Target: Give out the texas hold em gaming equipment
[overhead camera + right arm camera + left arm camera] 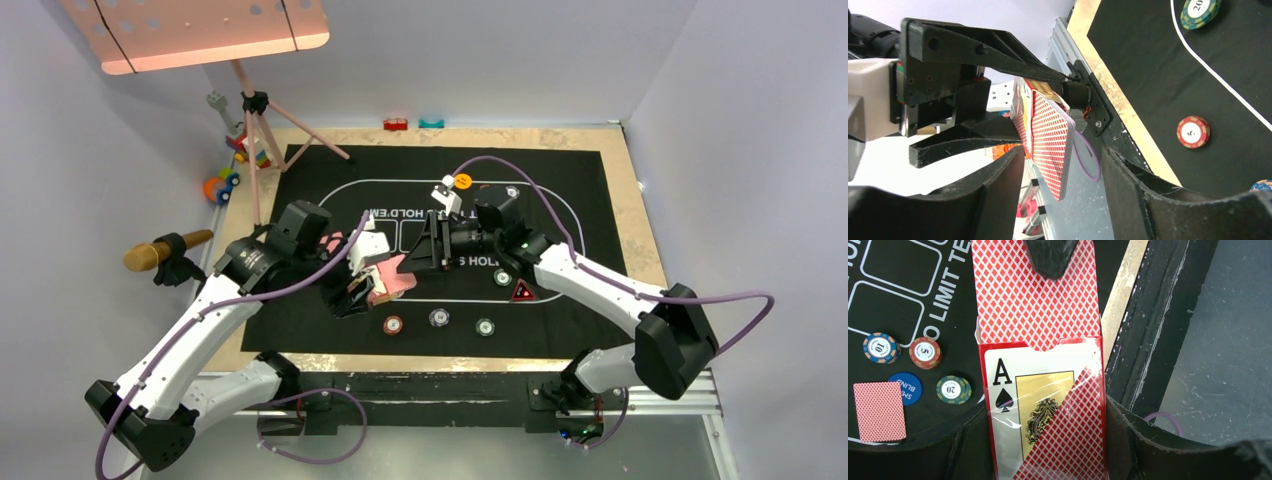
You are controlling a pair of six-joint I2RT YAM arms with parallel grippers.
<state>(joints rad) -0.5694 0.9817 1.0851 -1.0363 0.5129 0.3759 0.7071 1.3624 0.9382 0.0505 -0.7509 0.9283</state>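
Note:
My left gripper (pixel 357 287) is shut on a red-backed card box (pixel 1043 390) with an ace of spades on its face, held over the near left of the mat. A stack of red-backed cards (pixel 1048 135) sticks out of the box. My right gripper (pixel 1063 185) is open, one finger on each side of that stack without touching it. In the top view it (pixel 416 255) faces the left gripper. On the mat lie a red chip (pixel 394 324), a grey chip (pixel 438 317), a green chip (pixel 485 326), a triangular marker (pixel 523 291) and an orange button (pixel 462 181).
The left wrist view shows three chips (pixel 925 352), a blue blind button (pixel 905 386) and one red-backed card (pixel 879 411) on the black mat (pixel 560 190). Red (pixel 396 124) and teal (pixel 431 123) blocks lie at the back edge. Toys (pixel 225 182) and a tripod stand (pixel 256 110) are at back left.

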